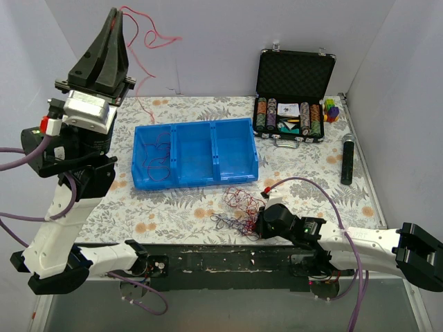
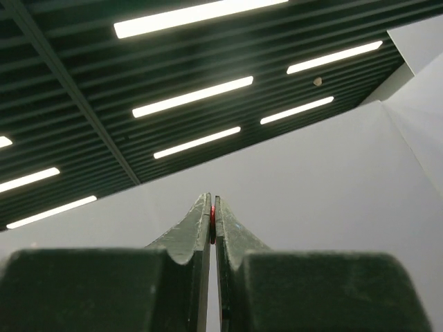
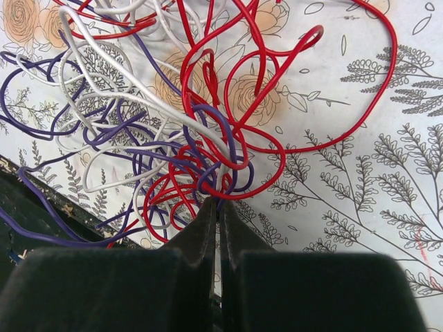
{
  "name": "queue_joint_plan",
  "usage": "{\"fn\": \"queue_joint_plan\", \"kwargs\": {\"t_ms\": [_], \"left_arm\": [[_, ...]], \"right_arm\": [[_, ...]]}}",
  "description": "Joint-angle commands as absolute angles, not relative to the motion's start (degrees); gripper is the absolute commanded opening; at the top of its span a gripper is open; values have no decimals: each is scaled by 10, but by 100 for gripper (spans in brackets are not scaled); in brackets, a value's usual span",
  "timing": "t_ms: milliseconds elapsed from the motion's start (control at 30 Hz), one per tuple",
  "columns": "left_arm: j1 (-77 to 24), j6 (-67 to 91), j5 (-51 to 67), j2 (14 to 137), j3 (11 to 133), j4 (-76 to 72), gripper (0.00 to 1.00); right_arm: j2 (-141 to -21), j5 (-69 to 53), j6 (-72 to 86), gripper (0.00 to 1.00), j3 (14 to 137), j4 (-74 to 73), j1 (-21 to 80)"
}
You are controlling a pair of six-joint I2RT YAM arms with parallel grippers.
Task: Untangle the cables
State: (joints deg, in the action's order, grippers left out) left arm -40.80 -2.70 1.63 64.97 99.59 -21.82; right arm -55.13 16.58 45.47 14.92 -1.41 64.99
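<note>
The cables are a loose tangle [image 1: 239,207] of red, purple and white wires on the floral table near the front edge. My right gripper [image 1: 255,225] lies low at its right side. In the right wrist view its jaws [image 3: 219,202] are shut on wires at the knot of the tangle [image 3: 201,138]. My left gripper [image 1: 118,12] is raised high at the back left, pointing up. It is shut on one red cable [image 2: 212,220], which loops in the air [image 1: 156,38] and trails down to more red cables [image 1: 156,155] in the bin's left compartment.
A blue three-compartment bin [image 1: 194,126] stands mid-table. An open black case of poker chips [image 1: 294,76] is at the back right, with small coloured blocks [image 1: 332,109] beside it. A black cylinder [image 1: 347,159] lies near the right edge.
</note>
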Motion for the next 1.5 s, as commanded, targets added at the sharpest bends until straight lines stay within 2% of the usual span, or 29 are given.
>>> {"fn": "queue_joint_plan", "kwargs": {"t_ms": [0,267,600,1033,1133,1233,1467], "left_arm": [[-409,-67,43,665,1045,-237,0],[-408,-131,-63,621,912,-271,0],[-408,-124,-166,537,706,-254,0],[-391,-119,-217,577,729,-247,0],[-352,-99,-229,593,732,-231,0],[-279,-22,-194,599,735,-170,0],[-194,24,-137,601,679,-167,0]], "right_arm": [[-564,169,458,1,145,-87,652],[-543,161,459,1,136,-73,652],[-526,157,455,1,132,-69,652],[-519,154,460,1,126,-64,652],[-525,156,455,1,131,-63,652],[-525,157,452,1,136,-67,652],[-521,158,451,1,137,-69,652]]}}
